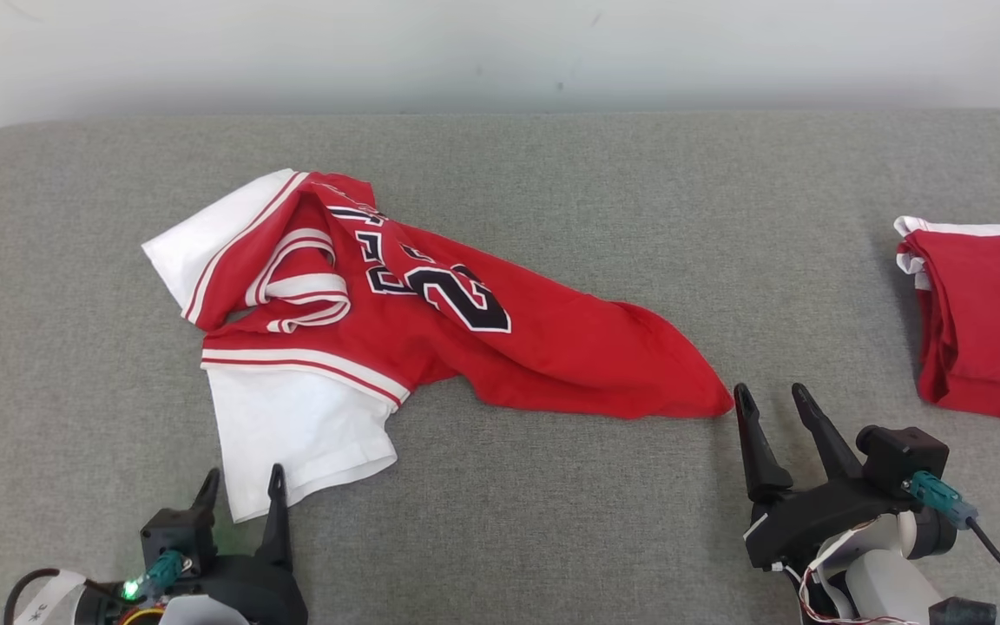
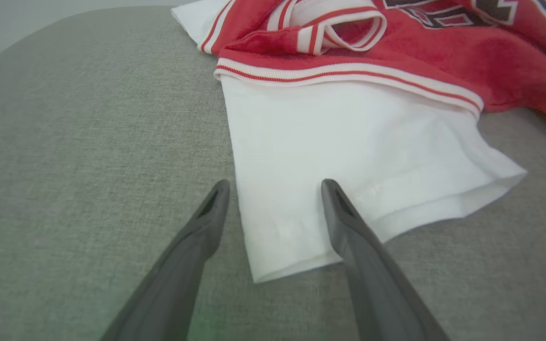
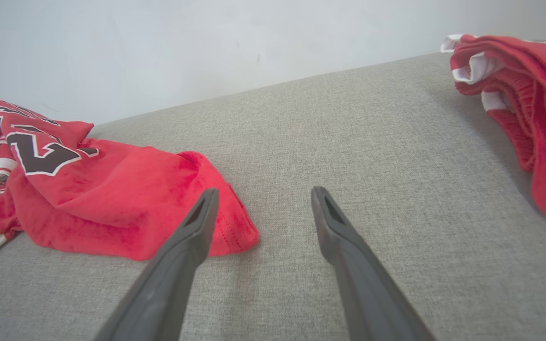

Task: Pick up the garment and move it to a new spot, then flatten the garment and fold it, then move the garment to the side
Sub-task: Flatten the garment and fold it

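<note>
Black left hand spread wide, empty; one finger over white short sleeve of crumpled red jersey with black numerals, other finger over grey fabric worktop; contact unclear. Black right hand spread wide, empty, fingertips just beside jersey's lower corner. Jersey lies left of centre. Folded red garment well apart, at right edge.

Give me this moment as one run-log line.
stage: pre-pickup | garment: crumpled, ungrasped, on grey surface | left gripper: open, at white sleeve | right gripper: open, beside red hem corner | second red garment: folded, right
</note>
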`<state>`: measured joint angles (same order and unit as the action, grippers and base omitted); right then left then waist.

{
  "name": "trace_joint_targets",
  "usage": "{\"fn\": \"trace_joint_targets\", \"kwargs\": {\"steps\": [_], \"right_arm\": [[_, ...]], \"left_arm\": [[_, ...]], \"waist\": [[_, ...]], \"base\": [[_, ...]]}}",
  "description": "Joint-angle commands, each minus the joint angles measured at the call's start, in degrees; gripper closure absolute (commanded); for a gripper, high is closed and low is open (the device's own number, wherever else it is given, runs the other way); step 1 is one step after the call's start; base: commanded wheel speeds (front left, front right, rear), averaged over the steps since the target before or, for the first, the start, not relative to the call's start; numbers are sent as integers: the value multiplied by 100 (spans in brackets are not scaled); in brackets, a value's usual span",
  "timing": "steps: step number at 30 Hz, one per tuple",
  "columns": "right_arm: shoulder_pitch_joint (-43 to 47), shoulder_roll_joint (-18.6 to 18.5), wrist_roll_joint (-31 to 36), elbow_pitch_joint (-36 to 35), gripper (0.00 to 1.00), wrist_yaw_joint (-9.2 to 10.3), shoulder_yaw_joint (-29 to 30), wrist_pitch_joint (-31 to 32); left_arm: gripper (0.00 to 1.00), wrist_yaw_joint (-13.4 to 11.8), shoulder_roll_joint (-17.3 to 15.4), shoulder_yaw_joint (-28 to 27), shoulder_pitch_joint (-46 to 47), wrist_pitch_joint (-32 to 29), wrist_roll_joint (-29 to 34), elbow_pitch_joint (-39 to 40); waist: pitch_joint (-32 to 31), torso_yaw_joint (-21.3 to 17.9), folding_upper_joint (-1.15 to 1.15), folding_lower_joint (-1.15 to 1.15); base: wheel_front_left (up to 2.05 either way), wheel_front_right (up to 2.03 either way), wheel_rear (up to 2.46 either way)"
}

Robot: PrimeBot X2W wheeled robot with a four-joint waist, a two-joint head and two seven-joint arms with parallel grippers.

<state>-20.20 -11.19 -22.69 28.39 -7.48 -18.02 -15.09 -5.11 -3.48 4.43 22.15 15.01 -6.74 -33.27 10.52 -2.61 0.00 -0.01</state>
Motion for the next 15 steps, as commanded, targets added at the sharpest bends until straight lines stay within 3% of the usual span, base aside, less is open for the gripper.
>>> {"fn": "trace_joint_targets", "kwargs": {"steps": [1,3,4,5,6,7,15], "right_arm": [[62,-26,-31,-11,0,-2,-21,-6],[51,-30,-32,-12,0,-2,-30,-6],[48,-32,-38,-13,0,-2,-29,-6],[48,-32,-38,-13,0,-2,-29,-6],[47,-35,-42,-16,0,-2,-27,-6],[50,-38,-53,-13,0,-2,-20,-6],[39,8,-110,101,0,-2,-97,-6]], "left_arm": [[0,2,3,-70,-99,23,-27,-149],[0,35,17,-105,-82,12,-56,-329],[15,44,24,-111,-57,11,-58,-372],[15,44,24,-111,-57,11,-58,-372],[77,68,30,-111,-35,10,-47,-407],[100,90,34,-114,-21,10,-33,-425],[100,112,43,-220,-230,13,52,-161]], "waist": [[4,-33,0,1],[-1,-53,0,1],[-1,-58,0,1],[-1,-58,0,1],[-2,-59,0,1],[-6,-55,0,1],[-42,113,0,1]], "base": [[0,0,0],[0,0,0],[0,0,0],[0,0,0],[0,0,0],[0,0,0],[0,0,0]]}}
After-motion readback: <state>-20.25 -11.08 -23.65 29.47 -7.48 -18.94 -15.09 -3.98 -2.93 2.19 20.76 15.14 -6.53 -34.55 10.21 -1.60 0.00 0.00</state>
